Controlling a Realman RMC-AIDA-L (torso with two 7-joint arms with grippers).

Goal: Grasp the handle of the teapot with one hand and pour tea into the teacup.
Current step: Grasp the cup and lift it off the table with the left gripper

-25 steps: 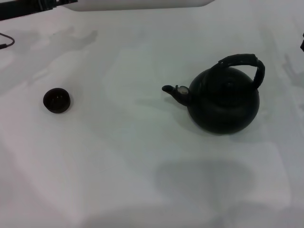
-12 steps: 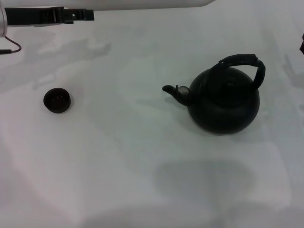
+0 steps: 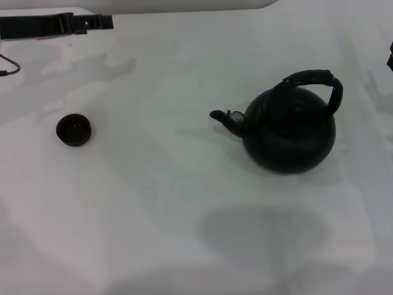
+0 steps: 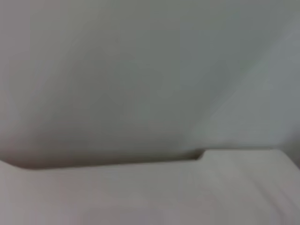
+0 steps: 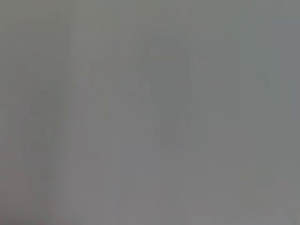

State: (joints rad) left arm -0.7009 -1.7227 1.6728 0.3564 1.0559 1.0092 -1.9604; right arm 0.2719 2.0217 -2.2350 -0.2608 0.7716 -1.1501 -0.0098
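Observation:
The matte black teapot (image 3: 288, 132) stands upright on the white table, right of centre, its spout (image 3: 222, 117) pointing left. Its ribbed black handle (image 3: 314, 78) arches over the top and nothing holds it. The tiny black teacup (image 3: 74, 129) stands at the left, well apart from the teapot. A long black part of my left arm (image 3: 55, 25) reaches in along the far left edge, beyond the teacup. My right gripper does not show. Both wrist views show only blank pale surface.
The white table (image 3: 184, 203) spans the whole head view. A thin black cable (image 3: 7, 64) lies at the far left edge. A small dark sliver (image 3: 390, 58) shows at the right edge, level with the handle.
The black left arm part at the far left has shifted down and forward into view over the last second. The teapot and teacup have not moved.

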